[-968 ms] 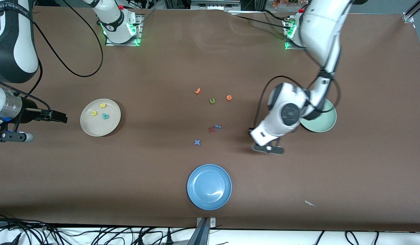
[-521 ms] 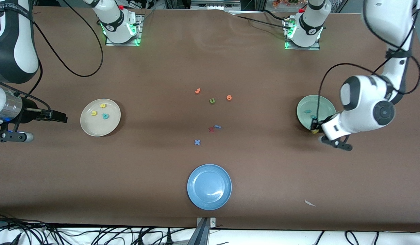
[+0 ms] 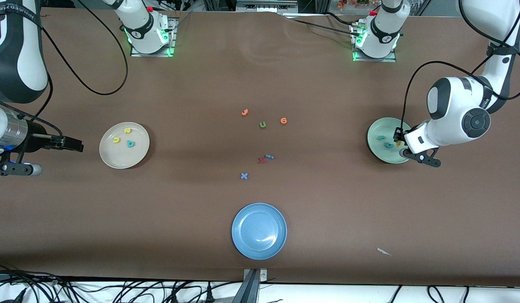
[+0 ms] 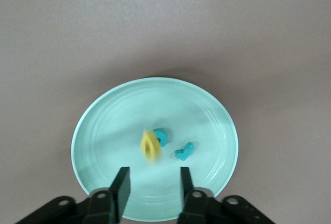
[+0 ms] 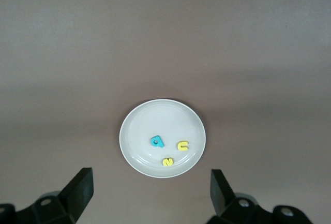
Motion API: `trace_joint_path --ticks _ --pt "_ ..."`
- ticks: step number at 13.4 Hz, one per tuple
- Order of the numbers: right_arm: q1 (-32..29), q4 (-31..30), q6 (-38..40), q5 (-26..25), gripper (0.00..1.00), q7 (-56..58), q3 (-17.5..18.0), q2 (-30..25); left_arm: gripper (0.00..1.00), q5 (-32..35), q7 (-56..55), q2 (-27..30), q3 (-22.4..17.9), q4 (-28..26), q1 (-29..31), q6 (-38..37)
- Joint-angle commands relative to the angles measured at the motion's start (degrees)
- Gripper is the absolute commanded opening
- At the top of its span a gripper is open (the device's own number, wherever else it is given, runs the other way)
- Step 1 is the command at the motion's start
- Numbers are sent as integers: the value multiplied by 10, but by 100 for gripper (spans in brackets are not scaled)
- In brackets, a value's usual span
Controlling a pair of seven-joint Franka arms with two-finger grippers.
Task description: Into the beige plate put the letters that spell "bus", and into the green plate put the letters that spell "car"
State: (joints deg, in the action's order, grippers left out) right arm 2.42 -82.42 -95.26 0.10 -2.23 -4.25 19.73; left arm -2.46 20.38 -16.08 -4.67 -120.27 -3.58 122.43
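The left gripper [image 3: 398, 138] hangs over the green plate [image 3: 375, 150] at the right of the front picture, toward the left arm's end of the worktop. Its jaws stand apart with nothing between them; in the left wrist picture the fingers [image 4: 122, 185] frame a gap, and the yellow "a" [image 4: 149, 147] shows blurred just above the plate, free of the jaws. The teal "c" [image 4: 161, 137] and teal "r" [image 4: 184, 151] lie in this plate.

The right gripper [image 3: 76, 145] waits at the left edge of the front picture, jaws spread wide and empty, beside the beige plate [image 3: 112, 158]. In that plate lie the teal "b" [image 3: 130, 144], the yellow "u" [image 3: 116, 139] and the yellow "s" [image 3: 127, 130].
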Motion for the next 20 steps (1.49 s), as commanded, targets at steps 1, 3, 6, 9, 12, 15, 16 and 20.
trace_joint_path --ticks 1,3,6,9,12,15,16,20 --pt "-7 -19 -4 -11 100 -5 10 -17 100 15 0 20 0 -17 16 9" --pt "-7 -19 -4 -10 100 -1 10 -17 100 16 -1 57 0 -33 22 5" --pt "-7 -19 -4 -10 100 -1 10 -17 100 10 -2 130 2 -58 33 6" --pt "-7 -19 -5 -10 100 -1 10 -17 100 10 -2 187 4 -41 33 0" --pt "-8 -19 -5 -10 100 -1 10 -17 100 11 -2 186 3 95 33 -147" --pt "-8 -19 -4 -10 100 -1 10 -17 100 16 -3 185 1 203 34 -263" --pt "-8 -19 -4 -10 100 -1 10 -17 100 16 -4 185 0 225 35 -289" --pt "-8 -19 -4 -10 100 -1 10 -17 100 41 -79 185 12 296 34 -367"
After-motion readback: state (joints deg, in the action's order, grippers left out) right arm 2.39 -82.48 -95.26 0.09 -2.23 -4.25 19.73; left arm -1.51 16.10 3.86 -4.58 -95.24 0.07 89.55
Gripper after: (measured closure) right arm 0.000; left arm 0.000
